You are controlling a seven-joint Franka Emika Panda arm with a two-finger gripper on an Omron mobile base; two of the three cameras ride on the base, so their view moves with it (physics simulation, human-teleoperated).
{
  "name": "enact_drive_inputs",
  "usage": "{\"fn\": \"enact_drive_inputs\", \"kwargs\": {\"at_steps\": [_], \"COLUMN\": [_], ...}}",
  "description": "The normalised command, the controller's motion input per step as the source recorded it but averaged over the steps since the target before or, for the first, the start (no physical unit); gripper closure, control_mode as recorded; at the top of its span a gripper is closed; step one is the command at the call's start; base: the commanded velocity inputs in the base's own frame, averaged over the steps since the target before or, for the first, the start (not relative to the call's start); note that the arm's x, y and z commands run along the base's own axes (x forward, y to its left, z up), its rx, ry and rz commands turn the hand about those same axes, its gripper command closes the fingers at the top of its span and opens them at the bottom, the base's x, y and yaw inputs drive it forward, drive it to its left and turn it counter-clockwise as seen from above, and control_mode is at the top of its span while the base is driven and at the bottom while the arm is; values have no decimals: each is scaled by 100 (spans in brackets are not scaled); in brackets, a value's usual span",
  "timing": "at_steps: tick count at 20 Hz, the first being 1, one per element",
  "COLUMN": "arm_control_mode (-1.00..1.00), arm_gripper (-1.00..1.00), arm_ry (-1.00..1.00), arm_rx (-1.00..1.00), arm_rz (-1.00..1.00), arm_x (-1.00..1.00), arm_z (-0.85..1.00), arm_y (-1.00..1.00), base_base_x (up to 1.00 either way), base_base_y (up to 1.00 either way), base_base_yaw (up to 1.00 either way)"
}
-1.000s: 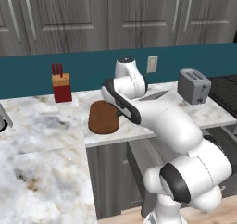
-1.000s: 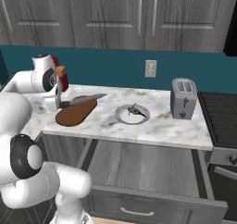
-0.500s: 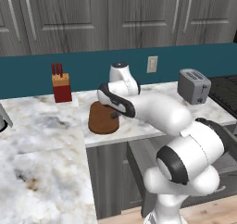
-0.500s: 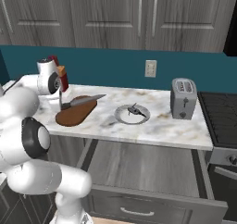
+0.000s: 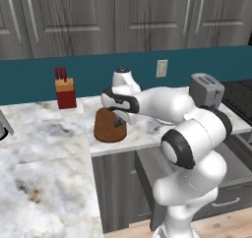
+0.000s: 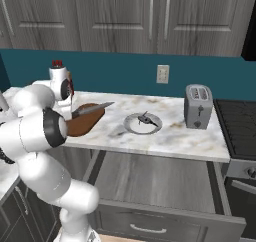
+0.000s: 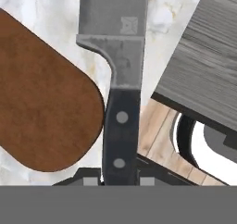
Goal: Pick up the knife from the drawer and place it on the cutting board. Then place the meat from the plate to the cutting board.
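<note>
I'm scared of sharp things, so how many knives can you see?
4. One dark-handled, grey-bladed knife is held in the claw above the brown wooden cutting board. Three red knife handles stick out of the red and tan block by the wall.

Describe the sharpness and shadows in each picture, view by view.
Hand view: the dark-handled steel knife looks soft and enlarged, the brown wooden cutting board flat, no glare. Left base view: even light, faint shadow under the board. Right base view: crisp, soft shadow beside the round grey plate.

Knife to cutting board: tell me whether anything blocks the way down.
Nothing visible does. The hand holds the knife beside the cutting board, whose brown top is bare.
</note>
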Motion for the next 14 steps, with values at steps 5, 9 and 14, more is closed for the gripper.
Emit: {"fn": "enact_drive_inputs", "kwargs": {"at_steps": [5,9,14], "arm_control_mode": [-100,-100,-100], "arm_gripper": [100,100,100], "arm_ry": [2,0,0], "arm_rx": [0,0,0], "arm_rz": [8,4,3], "arm_x": [41,29,28], "arm_z": [-28,-25,-29], "arm_y": [10,13,18], "base_base_x": [0,0,0], "base_base_y": [0,0,0], "base_base_yaw": [0,0,0]}}
